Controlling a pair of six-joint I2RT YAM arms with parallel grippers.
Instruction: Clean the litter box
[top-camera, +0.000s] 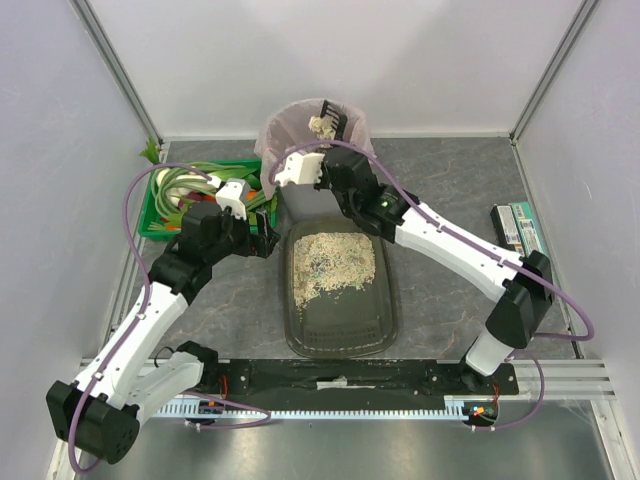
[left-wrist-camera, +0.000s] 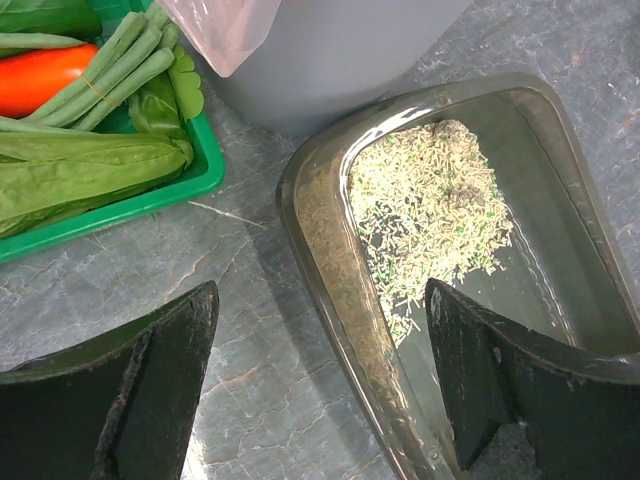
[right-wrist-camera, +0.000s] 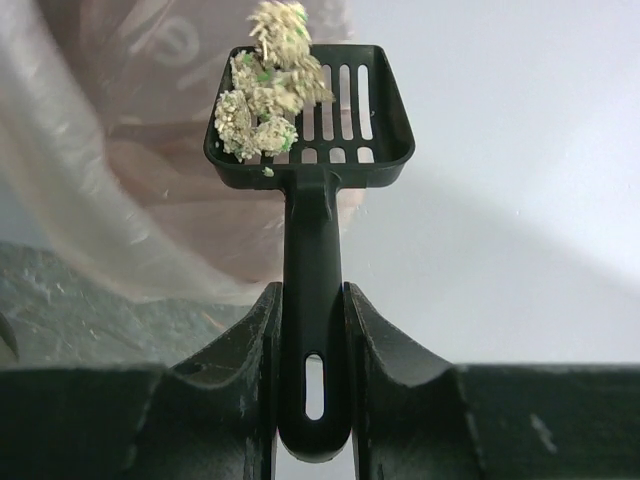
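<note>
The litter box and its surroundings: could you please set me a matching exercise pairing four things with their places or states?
Column one:
1. scoop
2. litter box
3. green crate
4. left gripper

Column two:
A. open, in the air to the left of the litter box
B. holds vegetables
C. carries clumps above the bin
D. litter spread at its far end

Pairs: 1-C, 2-D, 3-B, 4-A.

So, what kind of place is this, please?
Probably a robot test cell, not a home: plain white walls on metal posts, left arm and right arm bolted to a rail, and props: a litter box, bin and vegetable crate.
</note>
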